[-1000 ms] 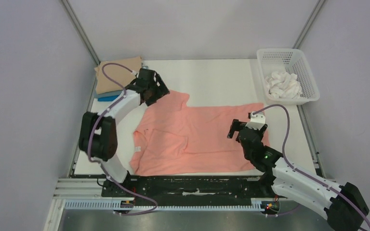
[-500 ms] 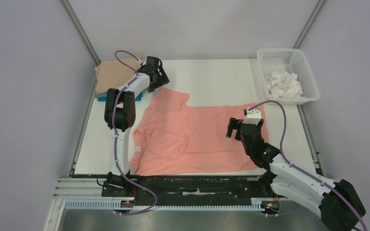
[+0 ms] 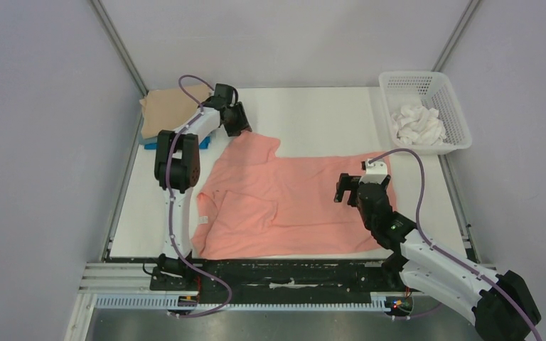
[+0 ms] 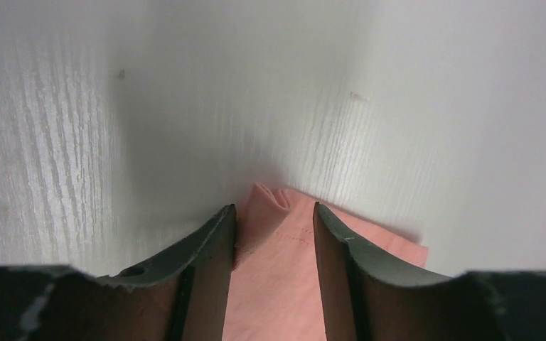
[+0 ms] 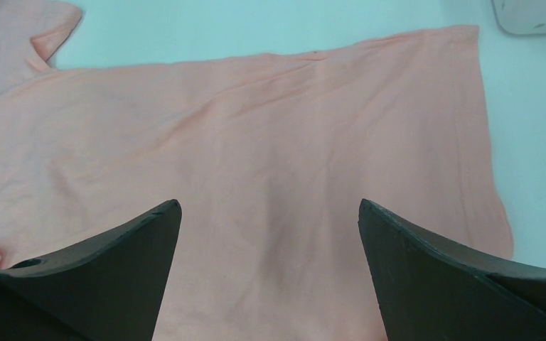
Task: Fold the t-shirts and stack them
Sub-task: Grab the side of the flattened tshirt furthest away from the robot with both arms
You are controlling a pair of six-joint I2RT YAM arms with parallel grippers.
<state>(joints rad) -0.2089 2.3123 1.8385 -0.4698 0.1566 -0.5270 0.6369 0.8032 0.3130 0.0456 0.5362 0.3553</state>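
Since the salmon-pink cotton t-shirt (image 3: 284,206) lies flat at the centre of the white table (image 3: 327,114), treat it as light, limp, prone to drag: pinch corners, never the middle. Left gripper (image 4: 274,213) at the 11 o'clock sleeve corner, fingers partway apart astride the cloth, no pinch visible. Right gripper (image 5: 268,204) gapes wide over the 3 o'clock half; hem corner suits it. Folded tan t-shirt (image 3: 173,110) at 10 o'clock.
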